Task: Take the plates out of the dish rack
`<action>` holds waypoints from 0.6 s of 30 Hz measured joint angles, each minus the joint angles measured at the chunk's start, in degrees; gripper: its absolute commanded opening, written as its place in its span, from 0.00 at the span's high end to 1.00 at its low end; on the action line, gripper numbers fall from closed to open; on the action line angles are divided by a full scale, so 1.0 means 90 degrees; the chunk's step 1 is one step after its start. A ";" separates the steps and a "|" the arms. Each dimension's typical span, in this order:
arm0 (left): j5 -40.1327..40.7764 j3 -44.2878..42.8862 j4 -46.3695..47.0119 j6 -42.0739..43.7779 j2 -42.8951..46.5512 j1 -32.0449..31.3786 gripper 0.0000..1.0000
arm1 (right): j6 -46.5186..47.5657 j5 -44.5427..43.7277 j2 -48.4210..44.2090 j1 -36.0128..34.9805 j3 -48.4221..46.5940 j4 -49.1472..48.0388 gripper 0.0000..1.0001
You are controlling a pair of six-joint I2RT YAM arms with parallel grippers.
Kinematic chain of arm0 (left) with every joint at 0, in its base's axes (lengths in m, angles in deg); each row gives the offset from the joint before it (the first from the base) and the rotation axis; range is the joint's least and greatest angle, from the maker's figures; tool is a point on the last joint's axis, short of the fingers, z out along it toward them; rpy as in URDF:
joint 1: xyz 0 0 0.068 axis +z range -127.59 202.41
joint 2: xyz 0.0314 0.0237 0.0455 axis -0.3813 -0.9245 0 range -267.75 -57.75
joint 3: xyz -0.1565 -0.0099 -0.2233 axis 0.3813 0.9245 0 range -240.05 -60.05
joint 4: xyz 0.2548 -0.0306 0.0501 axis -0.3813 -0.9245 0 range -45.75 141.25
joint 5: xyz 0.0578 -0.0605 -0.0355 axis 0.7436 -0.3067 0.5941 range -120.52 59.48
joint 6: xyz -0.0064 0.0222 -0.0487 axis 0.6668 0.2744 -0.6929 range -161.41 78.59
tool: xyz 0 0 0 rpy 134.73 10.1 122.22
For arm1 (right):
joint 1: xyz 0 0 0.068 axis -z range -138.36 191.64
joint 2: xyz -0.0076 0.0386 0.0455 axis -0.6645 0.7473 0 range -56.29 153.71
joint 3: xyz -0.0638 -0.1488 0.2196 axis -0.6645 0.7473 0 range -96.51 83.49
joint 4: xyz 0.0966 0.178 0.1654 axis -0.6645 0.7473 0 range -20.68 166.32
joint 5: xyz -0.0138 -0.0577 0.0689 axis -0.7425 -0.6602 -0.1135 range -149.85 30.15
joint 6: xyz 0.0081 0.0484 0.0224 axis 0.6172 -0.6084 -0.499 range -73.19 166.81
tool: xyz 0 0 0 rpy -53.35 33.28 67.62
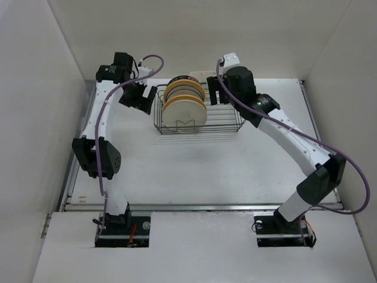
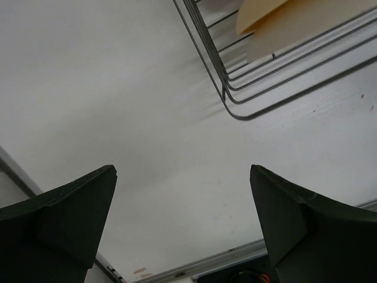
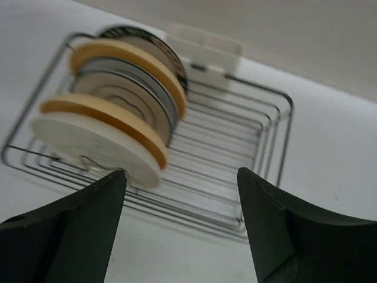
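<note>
Plates (image 1: 185, 101) are standing on edge at the rack's (image 1: 227, 118) left end, between the grippers. Right gripper (image 3: 179, 171) and left gripper (image 2: 182, 167) are both gaping wide, empty; the right appears nearer.

plates (image 1: 185, 109) cream, yellow, dark-rimmed — dish rack (image 1: 226, 117) dark wire

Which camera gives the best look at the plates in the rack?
Right wrist: the plates stand close, edges and colours clear, though slightly blurred. Top external shows them small, from above. Left wrist catches only parts of a yellow and a cream plate through the dish rack wires.
</note>
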 measured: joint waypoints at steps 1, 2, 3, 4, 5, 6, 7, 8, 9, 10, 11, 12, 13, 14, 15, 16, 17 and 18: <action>-0.0005 0.0000 0.0029 -0.0102 -0.0168 -0.0024 0.12 | 0.0255 0.0556 -0.0036 0.0002 -0.0068 -0.0238 0.27; -0.0005 0.0000 0.0085 -0.0211 -0.0308 -0.0034 0.15 | 0.0503 0.1008 0.0000 0.0005 -0.0250 -0.0369 0.38; -0.0012 -0.0002 0.0155 -0.0321 -0.0440 -0.0036 0.17 | 0.0731 0.1443 0.0112 0.0005 -0.0503 -0.0425 0.44; -0.0015 -0.0005 0.0219 -0.0408 -0.0532 -0.0034 0.19 | 0.0913 0.1834 0.0304 0.0005 -0.0831 -0.0398 0.49; -0.0022 -0.0007 0.0301 -0.0498 -0.0619 -0.0034 0.19 | 0.1066 0.2132 0.0512 0.0000 -0.1134 -0.0396 0.58; -0.0049 -0.0007 0.0386 -0.0580 -0.0702 -0.0034 0.21 | 0.1222 0.2438 0.0743 0.0000 -0.1418 -0.0398 0.60; -0.0078 -0.0010 0.0471 -0.0670 -0.0760 -0.0032 0.23 | 0.1384 0.2846 0.0930 0.0000 -0.1583 -0.0381 0.60; -0.0090 -0.0012 0.0544 -0.0743 -0.0835 -0.0032 0.23 | 0.1440 0.3014 0.1117 0.0000 -0.1683 -0.0359 0.60; -0.0100 -0.0039 0.0597 -0.0804 -0.0906 -0.0032 0.24 | 0.1532 0.3235 0.1260 0.0000 -0.1700 -0.0304 0.58; -0.0114 -0.0066 0.0675 -0.0869 -0.0986 -0.0032 0.24 | 0.1598 0.3419 0.1394 0.0000 -0.1700 -0.0202 0.57; -0.0126 -0.0102 0.0741 -0.0920 -0.1069 -0.0032 0.24 | 0.1666 0.3570 0.1535 0.0000 -0.1700 -0.0095 0.55; -0.0131 -0.0146 0.0797 -0.0959 -0.1158 -0.0032 0.24 | 0.1722 0.3689 0.1668 0.0000 -0.1698 -0.0012 0.52; -0.0134 -0.0211 0.0835 -0.1013 -0.1270 -0.0032 0.24 | 0.1761 0.3781 0.1787 0.0000 -0.1698 0.0066 0.52; -0.0136 -0.0272 0.0882 -0.1059 -0.1387 -0.0036 0.24 | 0.1795 0.3859 0.1887 0.0000 -0.1695 0.0138 0.51; -0.0146 -0.0325 0.0923 -0.1103 -0.1498 -0.0039 0.24 | 0.1829 0.3942 0.1982 0.0000 -0.1695 0.0197 0.51; -0.0168 -0.0381 0.0950 -0.1156 -0.1622 -0.0039 0.24 | 0.1853 0.3997 0.2038 0.0000 -0.1695 0.0243 0.51; -0.0192 -0.0427 0.0979 -0.1200 -0.1741 -0.0039 0.26 | 0.1860 0.4061 0.2081 0.0002 -0.1695 0.0284 0.51; -0.0221 -0.0454 0.1015 -0.1234 -0.1855 -0.0053 0.32 | 0.1877 0.4109 0.2113 0.0002 -0.1695 0.0308 0.51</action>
